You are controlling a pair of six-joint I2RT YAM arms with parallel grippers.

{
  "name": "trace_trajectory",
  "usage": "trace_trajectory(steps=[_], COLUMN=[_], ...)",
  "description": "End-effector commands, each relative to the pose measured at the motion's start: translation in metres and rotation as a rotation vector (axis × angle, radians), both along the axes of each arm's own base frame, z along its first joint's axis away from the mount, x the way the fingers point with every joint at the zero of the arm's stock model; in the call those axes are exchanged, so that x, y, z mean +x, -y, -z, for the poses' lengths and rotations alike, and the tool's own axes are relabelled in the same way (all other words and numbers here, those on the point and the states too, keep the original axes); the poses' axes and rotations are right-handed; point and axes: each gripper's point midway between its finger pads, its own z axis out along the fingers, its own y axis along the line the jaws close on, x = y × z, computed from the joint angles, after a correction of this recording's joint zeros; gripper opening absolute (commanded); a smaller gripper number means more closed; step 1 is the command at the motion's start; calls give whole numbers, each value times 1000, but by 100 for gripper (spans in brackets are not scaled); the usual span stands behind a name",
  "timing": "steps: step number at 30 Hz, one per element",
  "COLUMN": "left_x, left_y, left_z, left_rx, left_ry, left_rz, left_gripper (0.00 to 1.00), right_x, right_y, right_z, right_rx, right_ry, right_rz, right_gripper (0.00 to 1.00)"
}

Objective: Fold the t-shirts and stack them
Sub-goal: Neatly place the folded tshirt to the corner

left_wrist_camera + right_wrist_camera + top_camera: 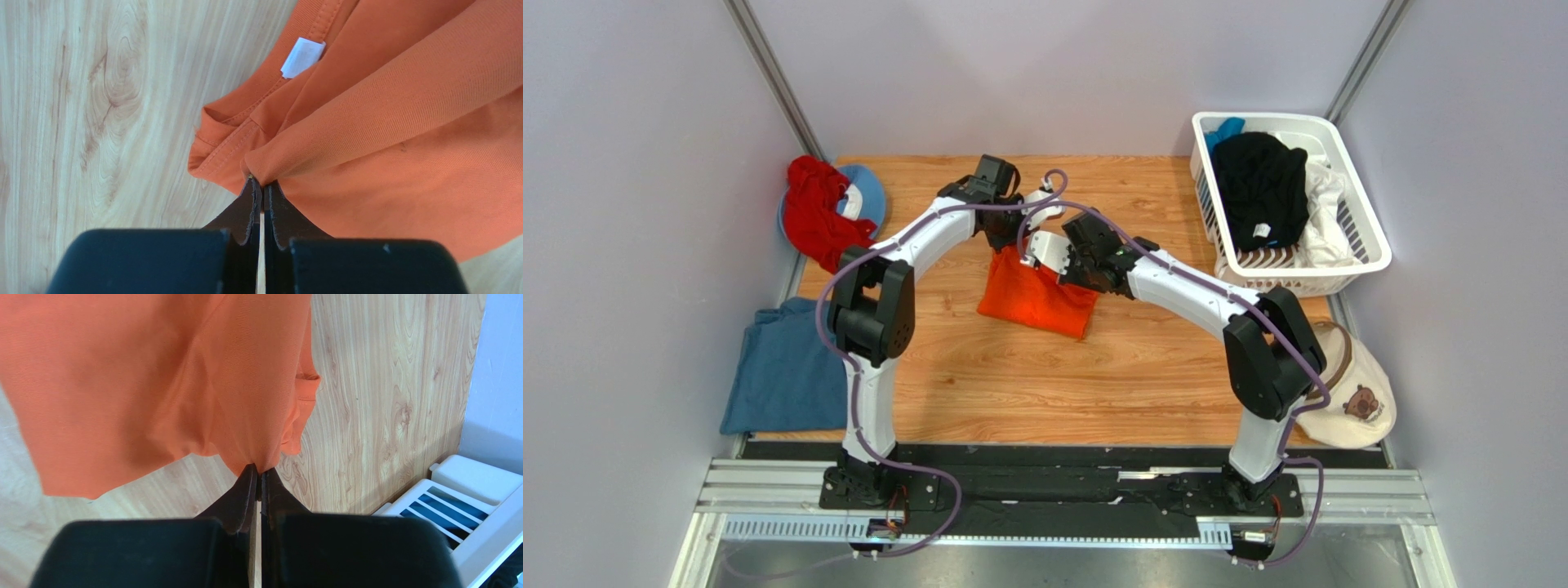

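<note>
Left hand (262, 184) and right hand (258, 471) clamped on orange t-shirt (1038, 304), collar by left hand, length slanting near-right.

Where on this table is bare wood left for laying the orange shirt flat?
Widest bare patch: table near centre, bordered by the orange t-shirt, blue t-shirt and bear bag. A narrower strip runs along the far edge between red garment and laundry basket. Left and right edges are crowded.

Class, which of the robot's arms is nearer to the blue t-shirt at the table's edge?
Left. The left arm has its elbow just beside the blue t-shirt; the right arm rises at the opposite side of the table, well away.
</note>
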Motion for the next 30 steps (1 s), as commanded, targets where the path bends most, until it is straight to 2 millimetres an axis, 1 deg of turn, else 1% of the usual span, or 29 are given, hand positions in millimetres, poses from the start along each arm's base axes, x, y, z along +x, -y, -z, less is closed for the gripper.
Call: trace_trajectory(steps=[1,4,6,9,10,11,13,14,15,16,17,18,19,20,21,22,23,25,27,28,29,30], left_x=[29,34,37,43,44,47,50,53,56,56,63,65,65,71,72,72,75,73,63,59,53,48], left_y=[2,0,-3,-6,-7,-8,-9,-10,-10,-11,-13,-14,-16,-17,-19,-19,-24,-33,-39,-51,-50,-54], left_z=[-25,-22,-19,-19,-18,-19,-19,-20,-23,-22,-27,-31,-30,-35,-36,-37,-40,-39,-37,-35,-40,-37], left_rx=[-18,-11,6,19,20,22,21,22,16,15,10,5,4,0,0,-1,11,24,17,21,-10,-19], left_ry=[102,105,114,141,141,158,168,186,197,200,238,253,258,288,296,301,328,329,298,274,256,226], left_rz=[-18,-30,-43,-64,-74,-82,-98,-110,-122,-137,-161,-173,-193,-217,-227,-231,-260,-269,-264,-282,-265,-267], left_gripper=[0,0,0,1,5,9,19,23,31,35,39,47,50,53,57,57,57,58,59,59,60,60], right_x=[29,39,47,54,56,57,60,62,64,65,66,68,69,69,70,71,71,69,66,62,58,56], right_y=[-6,-1,3,5,5,6,7,6,9,9,9,11,11,11,13,15,16,20,22,25,24,27], right_z=[-15,-9,-9,-6,-6,-3,-3,-4,-3,-3,-5,-4,-5,-6,-5,-7,-9,-14,-16,-21,-20,-22], right_rx=[33,25,18,11,9,5,-1,2,-6,-7,-2,-9,-10,-10,-17,-14,-11,1,25,45,60,71], right_ry=[76,76,88,96,99,97,108,120,126,131,140,143,147,150,153,160,166,174,165,155,134,125], right_rz=[-1,25,43,63,68,75,85,90,103,108,117,128,134,140,154,166,175,206,225,246,247,258], right_gripper=[0,0,1,13,24,29,37,38,40,44,46,48,50,51,51,52,52,53,55,59,61,64])
